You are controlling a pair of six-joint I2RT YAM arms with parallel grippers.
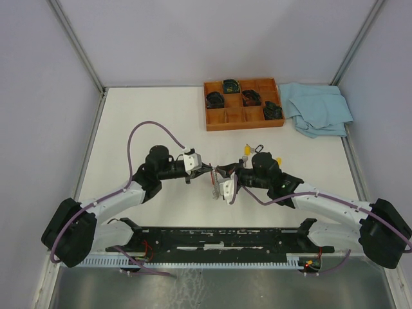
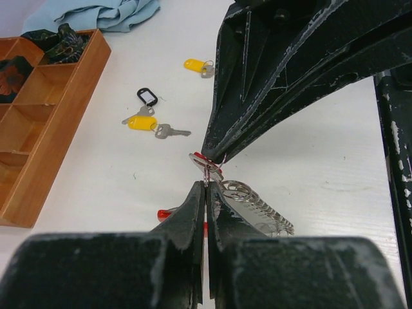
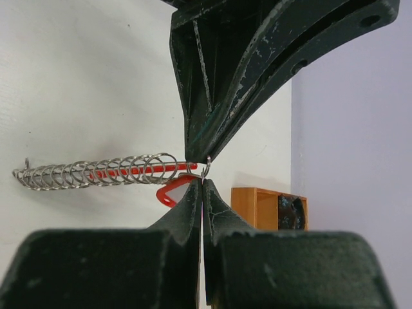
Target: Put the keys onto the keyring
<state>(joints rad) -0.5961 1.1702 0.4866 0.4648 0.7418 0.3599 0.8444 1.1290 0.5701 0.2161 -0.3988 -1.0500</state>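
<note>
Two grippers meet tip to tip: the left gripper [image 2: 206,188] and the right gripper [image 3: 203,188] are both clenched on the keyring [image 3: 122,172]. A red-framed key [image 3: 170,192] tag sits just beside the pinch. One yellow-capped key [image 2: 141,123] lies on the table [image 2: 322,193] beside a plain silver key [image 2: 171,132], and a second yellow-capped key [image 2: 194,64] lies farther off.

Left hand [image 2: 206,188] tight on keyring [image 2: 250,195]

White table [image 1: 141,116] between pale lilac walls [image 1: 38,77]
</note>
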